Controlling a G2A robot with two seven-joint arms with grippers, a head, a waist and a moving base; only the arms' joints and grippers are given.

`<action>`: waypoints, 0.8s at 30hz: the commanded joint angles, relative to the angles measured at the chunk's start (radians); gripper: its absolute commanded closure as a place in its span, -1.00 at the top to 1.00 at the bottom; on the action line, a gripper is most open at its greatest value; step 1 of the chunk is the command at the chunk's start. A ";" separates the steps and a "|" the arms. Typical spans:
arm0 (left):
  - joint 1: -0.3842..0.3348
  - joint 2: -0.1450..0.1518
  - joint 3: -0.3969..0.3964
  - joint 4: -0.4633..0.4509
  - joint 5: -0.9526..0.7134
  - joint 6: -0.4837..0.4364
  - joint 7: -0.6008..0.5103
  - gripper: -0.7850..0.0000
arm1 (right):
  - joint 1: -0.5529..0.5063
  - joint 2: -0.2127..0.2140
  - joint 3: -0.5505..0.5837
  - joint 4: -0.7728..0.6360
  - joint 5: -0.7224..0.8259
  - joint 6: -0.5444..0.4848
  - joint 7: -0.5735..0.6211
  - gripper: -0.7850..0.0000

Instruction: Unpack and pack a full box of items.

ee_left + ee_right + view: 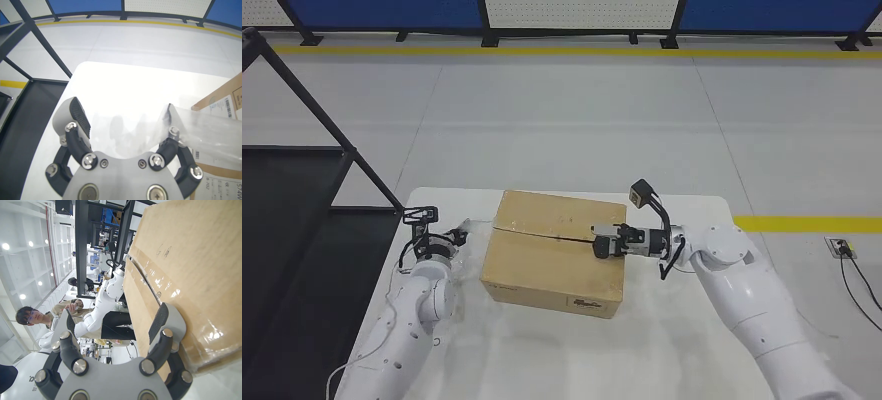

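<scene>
On the table (662,345) the box (554,265) sits, flaps down. My right gripper (113,317) gapes at its seam. My left gripper (122,115) is spread too, but clear tape (200,125) clings to one finger (173,130) and may tangle or tug the box if I withdraw.

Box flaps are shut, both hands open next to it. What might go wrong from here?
1. A clear tape strip clings to one finger of the left hand and runs to the box; pulling away may drag the box or foul the pad.
2. The right hand rests one finger on the glossy taped seam, the other clear of the cardboard; it may slip instead of catching a flap.
</scene>
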 commanded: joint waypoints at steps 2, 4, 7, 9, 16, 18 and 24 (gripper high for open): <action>0.027 0.004 -0.031 -0.046 0.004 0.017 -0.002 1.00 | 0.009 -0.003 -0.007 0.018 0.004 -0.004 0.002 1.00; 0.042 0.007 -0.054 -0.072 0.001 0.028 0.000 1.00 | 0.016 -0.006 -0.011 0.030 0.004 -0.004 -0.002 1.00; 0.067 0.009 -0.086 -0.111 -0.009 0.041 0.008 1.00 | 0.024 -0.010 -0.019 0.042 0.004 -0.010 -0.007 1.00; 0.083 0.010 -0.103 -0.136 -0.010 0.047 0.012 1.00 | 0.029 -0.012 -0.023 0.048 0.007 -0.013 -0.005 1.00; 0.113 0.011 -0.150 -0.175 -0.004 0.064 -0.001 1.00 | 0.041 -0.016 -0.030 0.066 0.011 -0.023 0.000 1.00; 0.120 0.011 -0.167 -0.184 -0.013 0.069 0.000 1.00 | 0.043 -0.017 -0.031 0.069 0.011 -0.025 0.001 1.00; 0.118 0.008 -0.213 -0.194 -0.060 0.072 0.003 1.00 | 0.050 -0.021 -0.038 0.081 0.015 -0.027 0.003 1.00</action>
